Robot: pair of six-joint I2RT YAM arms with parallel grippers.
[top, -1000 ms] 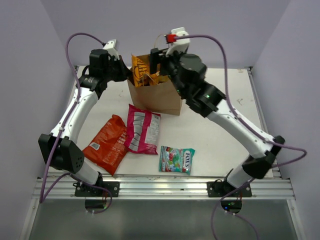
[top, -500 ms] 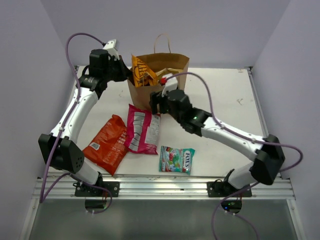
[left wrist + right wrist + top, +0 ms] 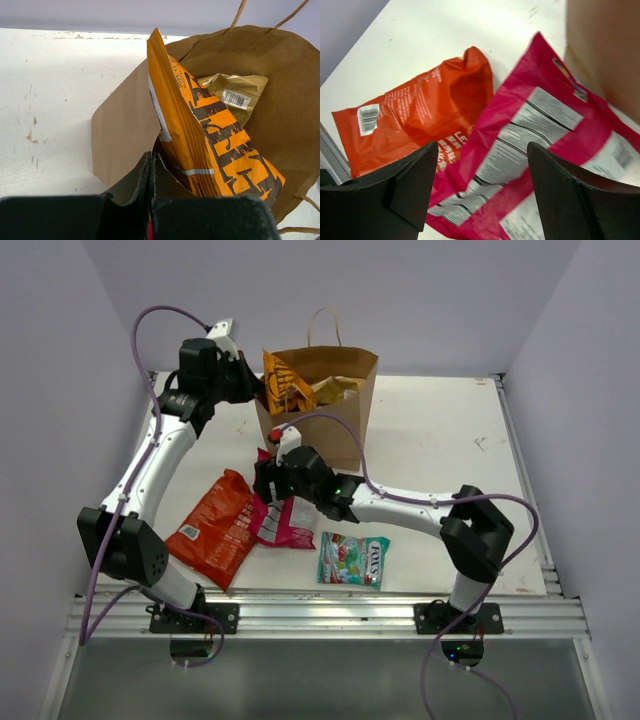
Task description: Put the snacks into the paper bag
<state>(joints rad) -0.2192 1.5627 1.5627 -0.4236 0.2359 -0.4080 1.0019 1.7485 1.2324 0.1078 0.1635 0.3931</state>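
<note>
Grabbing the flat magenta snack bag [image 3: 540, 125] is where you could slip. Your right gripper [image 3: 482, 150] hangs just above it, jaws spread wide with nothing between them. The packet lies flat on the white table [image 3: 440, 440], so the fingers may skate over the slick film or pinch only a crease.

Its left edge touches, perhaps overlaps, the crinkled red-orange chip bag [image 3: 420, 115]. An off-centre pinch could drag that one along or catch both.

Your left gripper [image 3: 151, 159] is closed tight and, as far as its wrist view tells, pinches the near-left rim of the upright brown kraft paper bag [image 3: 335, 440]. That thin rim may tear or slide free if you pull, and the mouth would sag.

Inside, the tall orange-yellow snack bag [image 3: 210, 145] with brown print stands on end and pokes above the rim on the left. The tan kraft pouch [image 3: 235, 92] with its white label sits behind it, so the free room looks to be on the right. A wide packet brought in from the left may jam on the orange one.

Watch the purple cable [image 3: 320, 416] looping from the right wrist across the bag's front, and the thin looped handle [image 3: 322, 325] at the back: either could snag. The small teal candy packet [image 3: 353, 560] lies apart near the front edge, out of the way.
</note>
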